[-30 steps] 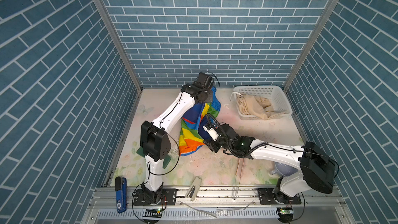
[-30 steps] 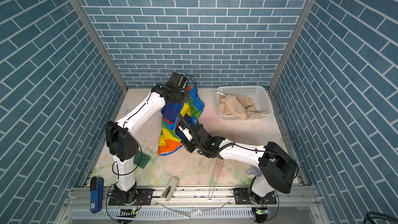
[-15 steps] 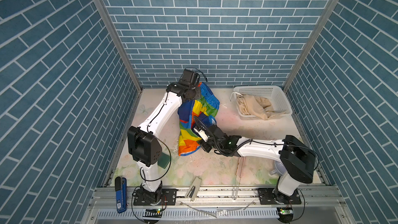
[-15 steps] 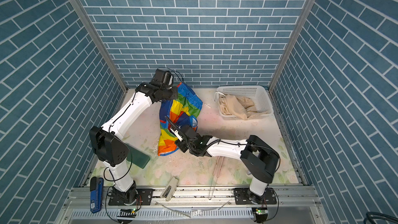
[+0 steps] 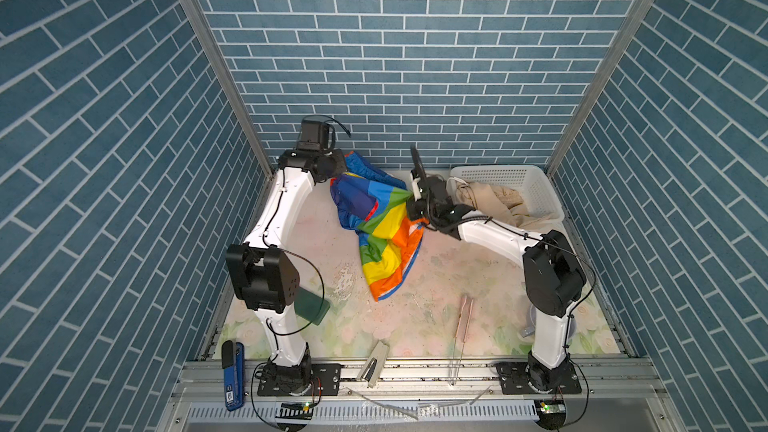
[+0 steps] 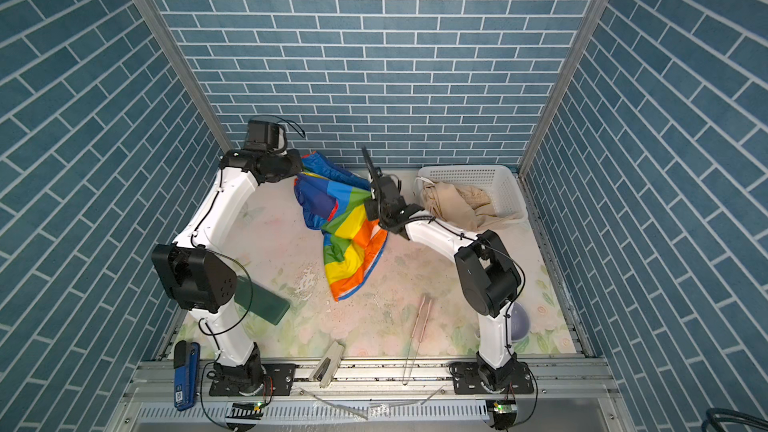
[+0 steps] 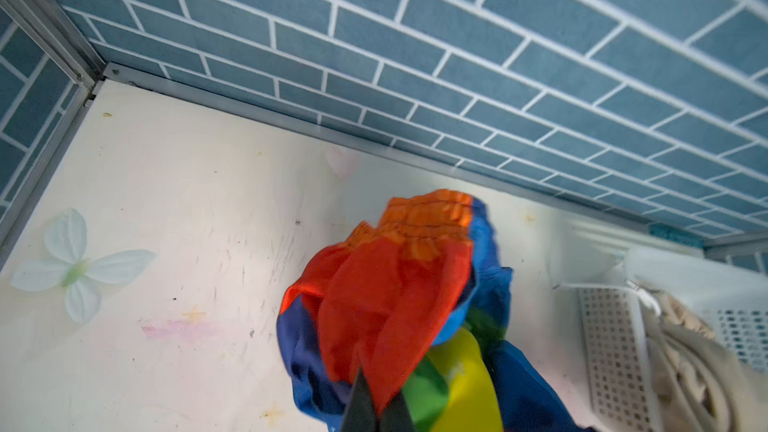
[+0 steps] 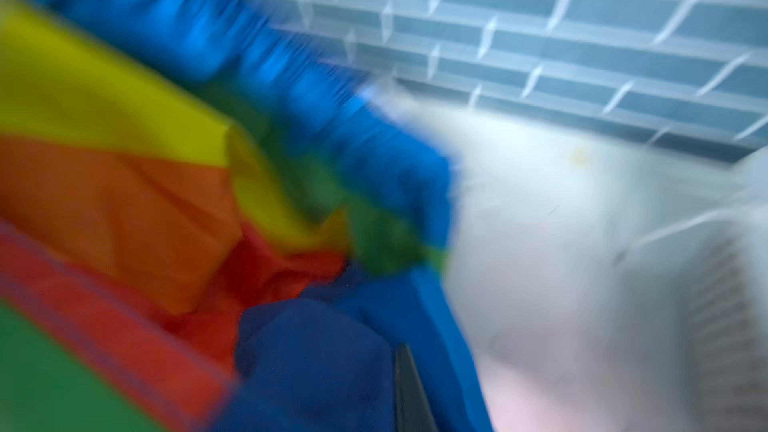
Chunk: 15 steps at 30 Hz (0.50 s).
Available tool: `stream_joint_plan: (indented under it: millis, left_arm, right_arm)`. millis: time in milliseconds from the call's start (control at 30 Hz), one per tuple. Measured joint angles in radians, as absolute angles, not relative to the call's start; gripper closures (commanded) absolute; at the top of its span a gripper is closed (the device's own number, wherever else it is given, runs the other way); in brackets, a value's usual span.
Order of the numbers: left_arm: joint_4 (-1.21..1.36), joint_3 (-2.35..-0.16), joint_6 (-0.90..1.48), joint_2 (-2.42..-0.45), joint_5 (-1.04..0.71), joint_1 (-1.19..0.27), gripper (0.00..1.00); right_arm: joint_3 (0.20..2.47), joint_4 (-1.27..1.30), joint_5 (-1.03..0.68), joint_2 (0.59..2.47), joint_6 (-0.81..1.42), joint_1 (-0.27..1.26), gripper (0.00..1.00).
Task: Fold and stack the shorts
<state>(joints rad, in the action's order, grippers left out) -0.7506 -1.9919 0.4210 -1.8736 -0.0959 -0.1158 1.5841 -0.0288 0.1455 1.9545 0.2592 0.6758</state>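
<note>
With the back wall taken as twelve o'clock in both top views, the rainbow-striped shorts of thin shiny fabric (image 5: 380, 222) (image 6: 345, 218) are held partly above the pale floral table (image 5: 457, 276), a little toward twelve o'clock from its middle. The shorts are stretched between the two arms. The left end effector (image 7: 376, 409) is seen in the left wrist view pinched narrow on a red fold of the shorts, at their ten o'clock corner. The right end effector (image 5: 411, 198) is closed on a bunched green and blue edge at their three o'clock side. The right wrist view is too blurred to show more than the stripes. From that line the fabric droops toward six o'clock, ending in an orange tip. The tip lies on the table. At the table's one o'clock corner, the plain beige shorts (image 5: 494, 201) are heaped in a white perforated plastic basket (image 5: 536, 184), spilling over its near rim.
</note>
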Motion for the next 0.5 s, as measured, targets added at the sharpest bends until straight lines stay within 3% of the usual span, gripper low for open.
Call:
stream_joint_plan:
  millis: [133,367,500]
  left_arm:
    - [-0.791,-2.148,0.432,-1.918,-0.137,-0.116,1.0]
    - [-0.905,-2.61,0.448,-2.051,-0.178,-0.117,1.0]
    - [-0.928,-2.724,0.456,-2.045,-0.181,-0.117,1.0]
  right_arm:
    - [1.854,-0.106,0.146,2.026,0.253,0.614,1.0]
    - [2.446,-0.252,0.104,2.229,0.176,0.564,1.0]
    - [2.569,-0.254,0.068,2.241,0.129,0.564,1.0]
